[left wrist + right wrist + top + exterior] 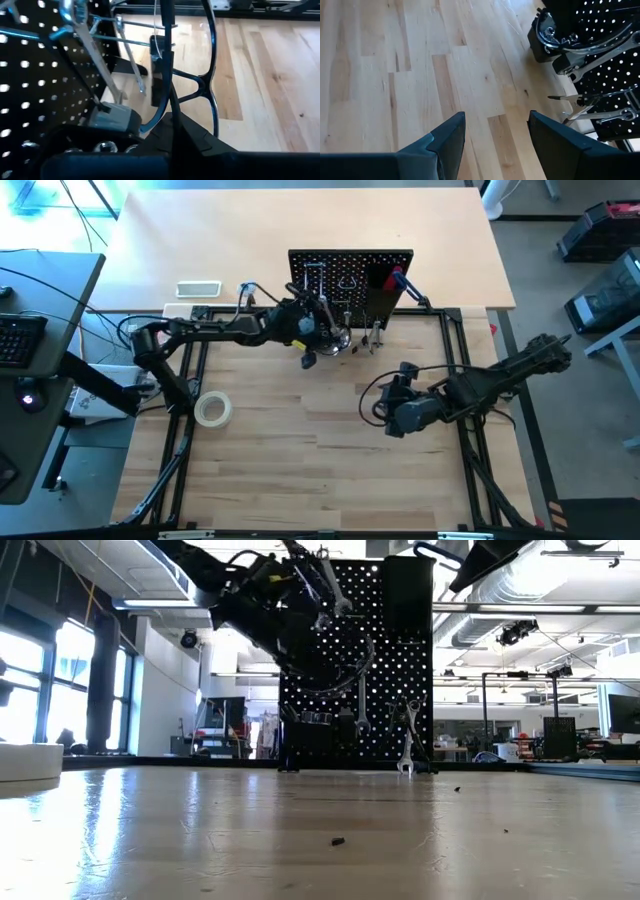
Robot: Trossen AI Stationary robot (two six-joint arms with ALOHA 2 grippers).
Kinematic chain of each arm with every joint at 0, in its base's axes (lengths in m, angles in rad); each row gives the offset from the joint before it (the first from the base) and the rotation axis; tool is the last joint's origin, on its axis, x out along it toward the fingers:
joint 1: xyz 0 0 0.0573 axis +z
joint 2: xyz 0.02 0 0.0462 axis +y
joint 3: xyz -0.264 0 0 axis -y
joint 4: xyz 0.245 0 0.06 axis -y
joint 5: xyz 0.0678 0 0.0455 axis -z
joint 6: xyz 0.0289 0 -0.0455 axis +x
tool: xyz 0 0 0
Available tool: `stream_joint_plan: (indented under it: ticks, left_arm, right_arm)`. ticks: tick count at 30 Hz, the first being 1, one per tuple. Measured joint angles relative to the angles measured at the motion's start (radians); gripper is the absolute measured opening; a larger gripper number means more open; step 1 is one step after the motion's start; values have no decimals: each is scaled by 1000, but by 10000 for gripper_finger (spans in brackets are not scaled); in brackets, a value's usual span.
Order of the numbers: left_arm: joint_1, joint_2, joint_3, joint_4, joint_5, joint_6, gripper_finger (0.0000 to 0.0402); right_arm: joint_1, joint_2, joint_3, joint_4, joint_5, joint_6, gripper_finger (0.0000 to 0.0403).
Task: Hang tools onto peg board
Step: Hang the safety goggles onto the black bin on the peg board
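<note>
The black peg board [350, 275] stands upright at the table's far middle. Silver wrenches [362, 705] hang from its hooks, and a red-handled tool [397, 278] sticks out by its black bin [380, 292]. My left gripper [322, 338] is right in front of the board's face, shut on a pair of clear glasses [210, 70] with a thin dark frame. My right gripper [400, 372] hangs open over the table to the right of that, with nothing between its fingers [447, 132]. A pale tape roll [213, 409] lies flat on the table at the left. My left gripper pinches the glasses' thin dark frame [171, 107] between its two shut fingers, near the bridge. The fingers slant down toward the board from the table's left. The glasses stick out ahead of the fingertips, lifted clear of the table, close beside the board's hooks [125, 22].
A white tray [198, 288] lies beyond the table frame at the far left. Black frame rails [185, 440] run along the table's left and right sides. Bare wood [320, 460] stretches from the board to the near edge.
</note>
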Motion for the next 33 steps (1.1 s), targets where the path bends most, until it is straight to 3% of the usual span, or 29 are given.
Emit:
stream_joint_plan:
  ticks: [8, 20, 33]
  left_arm:
    - [21, -40, 4, -40, -75, -10, 0]
    - [74, -45, 4, -25, -73, -123, 0]
    - [76, -47, 4, -77, -138, -208, 0]
  right_arm:
    - [23, 0, 0, -11, 14, 8, 213]
    - [28, 0, 0, -15, 27, 10, 213]
    - [28, 0, 0, -7, 27, 17, 213]
